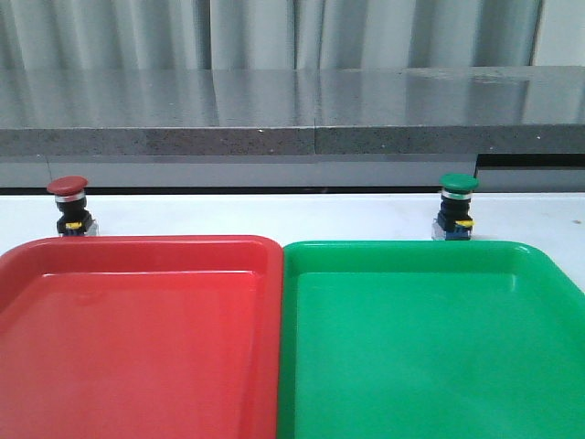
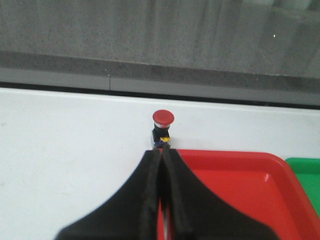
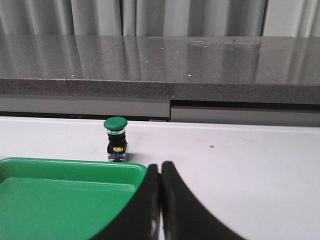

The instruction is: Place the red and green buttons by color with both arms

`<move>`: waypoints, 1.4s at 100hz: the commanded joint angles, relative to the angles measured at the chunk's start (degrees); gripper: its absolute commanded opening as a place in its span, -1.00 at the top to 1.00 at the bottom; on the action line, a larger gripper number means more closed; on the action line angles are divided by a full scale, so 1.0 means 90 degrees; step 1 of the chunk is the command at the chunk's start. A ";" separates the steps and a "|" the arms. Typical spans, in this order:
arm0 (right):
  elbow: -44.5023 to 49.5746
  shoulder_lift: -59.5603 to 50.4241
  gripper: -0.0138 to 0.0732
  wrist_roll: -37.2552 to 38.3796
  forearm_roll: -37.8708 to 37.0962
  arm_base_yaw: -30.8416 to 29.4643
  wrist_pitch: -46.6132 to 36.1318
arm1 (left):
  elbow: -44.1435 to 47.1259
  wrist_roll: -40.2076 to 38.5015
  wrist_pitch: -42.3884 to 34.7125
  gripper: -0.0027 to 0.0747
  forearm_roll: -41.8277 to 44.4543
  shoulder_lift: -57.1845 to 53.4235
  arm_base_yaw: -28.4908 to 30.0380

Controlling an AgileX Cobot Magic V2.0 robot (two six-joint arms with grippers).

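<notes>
The red button (image 1: 70, 207) stands upright on the white table just behind the red tray's far left corner; it also shows in the left wrist view (image 2: 163, 125). The green button (image 1: 456, 207) stands upright behind the green tray; it also shows in the right wrist view (image 3: 116, 138). My left gripper (image 2: 162, 151) is shut and empty, its tips high above the table and well away from the red button. My right gripper (image 3: 161, 166) is shut and empty, to the right of the green button and apart from it. Neither arm shows in the front view.
A red tray (image 1: 137, 274) lies at front left and a green tray (image 1: 430, 274) at front right, side by side and touching. A grey stone ledge (image 1: 292, 110) runs along the back of the white table (image 1: 274, 215).
</notes>
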 commanded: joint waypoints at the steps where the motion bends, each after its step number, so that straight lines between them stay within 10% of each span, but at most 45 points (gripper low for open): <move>1: -0.0091 -0.0140 0.84 0.0000 -0.0073 -0.0020 -0.0555 | -0.0743 -0.0026 0.0333 0.98 -0.0131 0.0632 0.0005; 63: -0.0091 -0.0140 0.84 0.0000 -0.0073 -0.0020 -0.0555 | -0.1496 -0.0026 0.1101 0.94 -0.0131 0.2010 0.0005; 75: -0.0091 -0.0140 0.84 0.0000 -0.0073 -0.0020 -0.0555 | -0.1496 -0.0026 0.1115 0.61 -0.0131 0.2010 0.0005; 101: -0.0091 -0.0140 0.84 0.0000 -0.0073 -0.0020 -0.0555 | -0.1496 -0.0026 0.1115 -0.75 0.0059 0.2010 0.0005; 140: -0.0091 -0.0140 0.84 0.0000 -0.0073 -0.0020 -0.0555 | -0.1731 -0.0026 0.0839 -0.78 0.0177 0.2484 0.0005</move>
